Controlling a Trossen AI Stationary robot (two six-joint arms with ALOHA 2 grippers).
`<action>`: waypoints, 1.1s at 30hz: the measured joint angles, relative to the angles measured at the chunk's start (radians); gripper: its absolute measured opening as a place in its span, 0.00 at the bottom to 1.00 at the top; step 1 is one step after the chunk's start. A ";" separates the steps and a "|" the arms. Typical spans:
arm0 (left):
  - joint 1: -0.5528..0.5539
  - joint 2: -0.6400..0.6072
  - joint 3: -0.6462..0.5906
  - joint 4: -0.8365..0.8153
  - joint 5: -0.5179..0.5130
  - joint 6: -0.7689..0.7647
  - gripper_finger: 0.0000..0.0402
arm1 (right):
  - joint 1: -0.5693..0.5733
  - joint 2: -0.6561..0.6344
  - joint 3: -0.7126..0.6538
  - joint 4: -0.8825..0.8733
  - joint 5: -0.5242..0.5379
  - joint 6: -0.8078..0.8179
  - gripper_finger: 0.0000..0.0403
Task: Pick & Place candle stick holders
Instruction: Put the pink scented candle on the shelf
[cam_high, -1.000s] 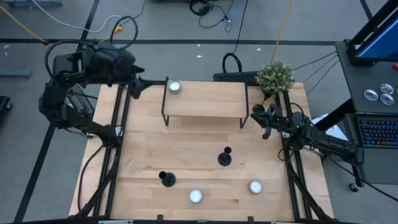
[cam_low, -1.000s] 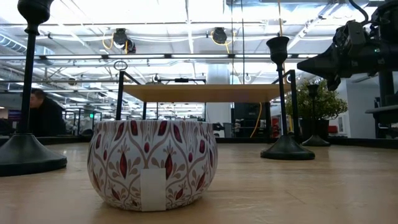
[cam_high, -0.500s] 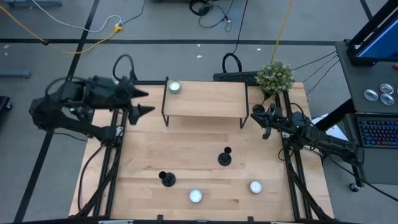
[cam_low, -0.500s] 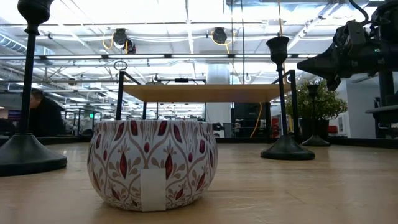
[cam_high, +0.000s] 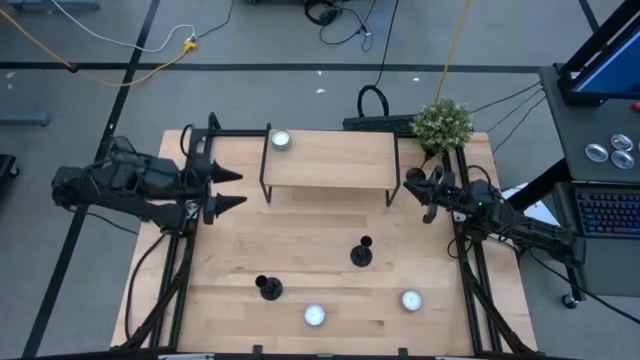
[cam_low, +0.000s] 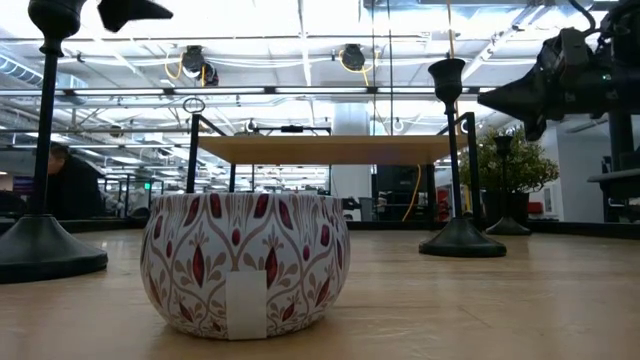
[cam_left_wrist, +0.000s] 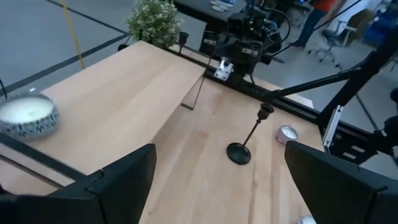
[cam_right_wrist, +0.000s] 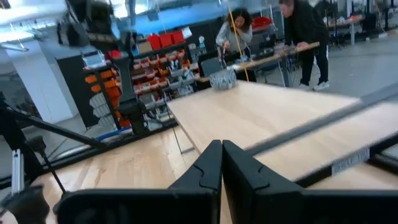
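Observation:
Two black candle stick holders stand upright on their disc bases on the wooden table: one right of the middle (cam_high: 362, 252) (cam_left_wrist: 249, 138), one toward the near edge (cam_high: 268, 288). A third (cam_low: 504, 188) stands in front of the plant at the far right corner. My left gripper (cam_high: 231, 190) (cam_left_wrist: 230, 186) hovers open over the table's left edge beside the low shelf, pointing toward the right edge, with nothing between its fingers. My right gripper (cam_high: 412, 186) (cam_right_wrist: 221, 167) is shut and empty at the table's right edge, by the shelf's right end.
A low wooden shelf (cam_high: 330, 160) on black legs spans the far middle, with a patterned candle tin (cam_high: 280, 140) on its left end. Two more tins (cam_high: 314, 315) (cam_high: 410, 299) sit near the front edge. A potted plant (cam_high: 442, 122) stands at the far right. People stand beyond the table.
My left gripper has come down and swung toward the table's near edge, from the shelf's far-left corner to beside its left end. It has tipped up closer to level and stayed open. Its fingertip now shows at the top left of the low view.

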 joint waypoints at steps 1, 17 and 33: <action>-0.010 -0.023 -0.033 0.018 -0.007 -0.001 0.90 | 0.000 0.000 0.000 0.019 0.000 -0.006 0.01; -0.113 -0.356 -0.363 0.120 -0.081 -0.029 0.90 | 0.041 0.027 0.108 0.059 -0.080 -0.110 0.01; -0.123 -0.526 -0.508 0.048 -0.085 -0.088 0.90 | 0.265 0.335 0.574 -0.447 -0.106 -0.106 0.00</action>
